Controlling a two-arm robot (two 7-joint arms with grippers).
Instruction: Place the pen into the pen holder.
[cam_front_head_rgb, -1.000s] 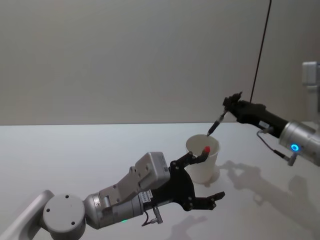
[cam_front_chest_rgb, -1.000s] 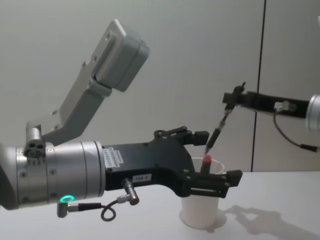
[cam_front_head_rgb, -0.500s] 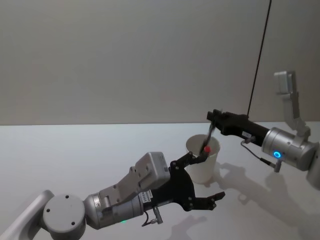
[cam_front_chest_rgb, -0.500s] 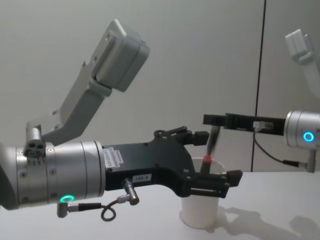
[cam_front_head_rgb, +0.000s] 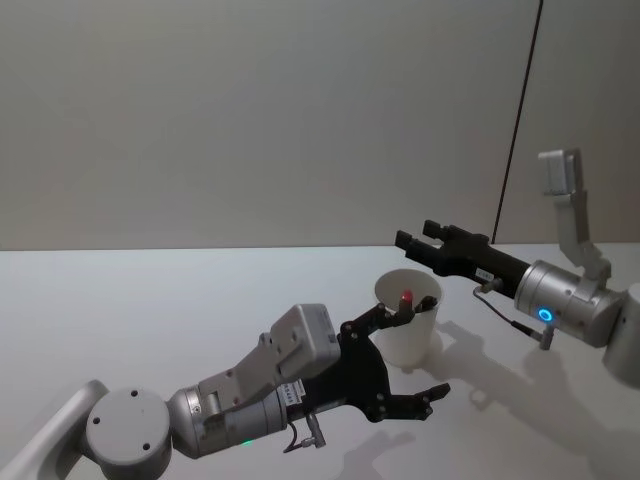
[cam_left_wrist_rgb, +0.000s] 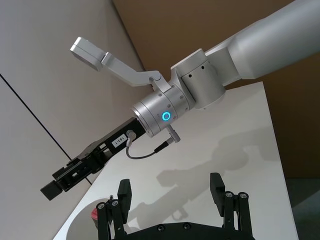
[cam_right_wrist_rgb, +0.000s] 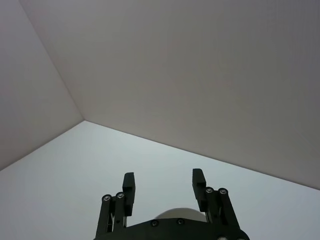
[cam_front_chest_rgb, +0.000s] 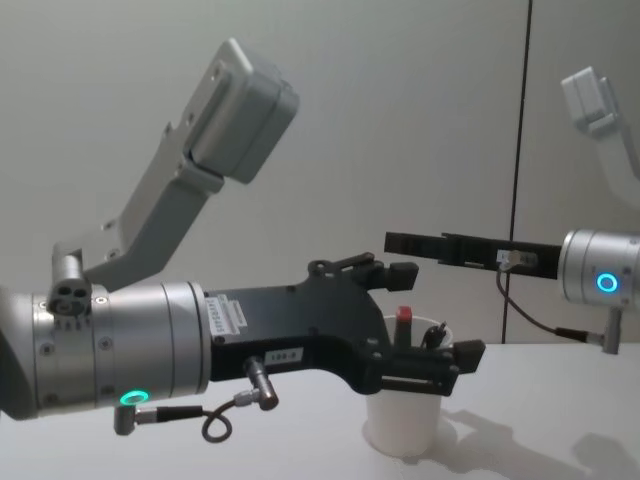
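The pen holder is a white paper cup standing on the table. A dark pen leans inside it beside a red-capped pen, and both tops poke just above the rim. My right gripper hovers a little above the cup's rim, open, with nothing between its fingers. My left gripper is open low at the cup's near side, one finger close to the rim. Whether it touches the cup I cannot tell. The left wrist view shows the red cap and the right gripper beyond it.
The white tabletop runs wide to the left and front of the cup. A plain wall stands behind, with a dark vertical line at the right. My left arm's bulky body takes up the near left of the chest view.
My right gripper came down and left over the cup with the dark pen, then let it go. The pen now stands in the cup and the gripper is open. The left arm has not moved.
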